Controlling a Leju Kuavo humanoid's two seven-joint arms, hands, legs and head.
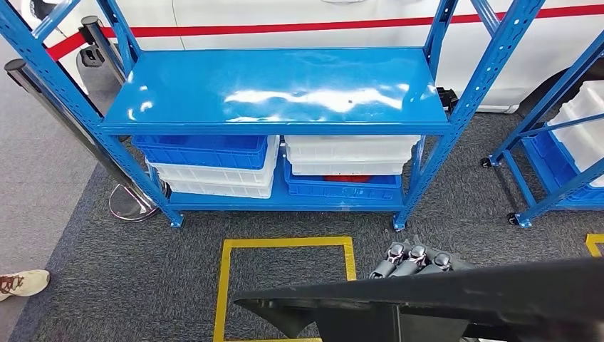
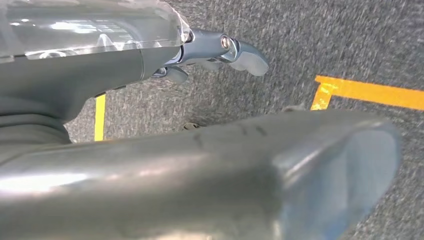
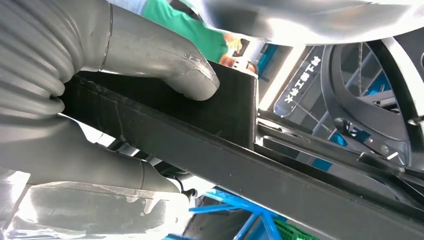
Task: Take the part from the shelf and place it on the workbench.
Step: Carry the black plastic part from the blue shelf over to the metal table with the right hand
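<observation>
A long black part (image 1: 456,299) spans the bottom of the head view, its pointed end reaching left. The fingers (image 1: 413,260) of my right hand (image 1: 414,262) curl over its far edge. In the right wrist view the thumb (image 3: 192,75) presses on the part's flat black plate (image 3: 232,112), so this hand grips the part. In the left wrist view my left hand (image 2: 150,55) has its fingers (image 2: 240,52) stretched out over the carpet. A blurred grey shape lies close below them, and I cannot tell whether this hand holds anything.
A blue shelf (image 1: 278,89) stands ahead with a bare top board and blue and white bins (image 1: 214,167) below. A yellow floor square (image 1: 285,246) lies before it. A post base (image 1: 132,203) and a person's shoe (image 1: 25,283) are left; a second rack (image 1: 563,157) is right.
</observation>
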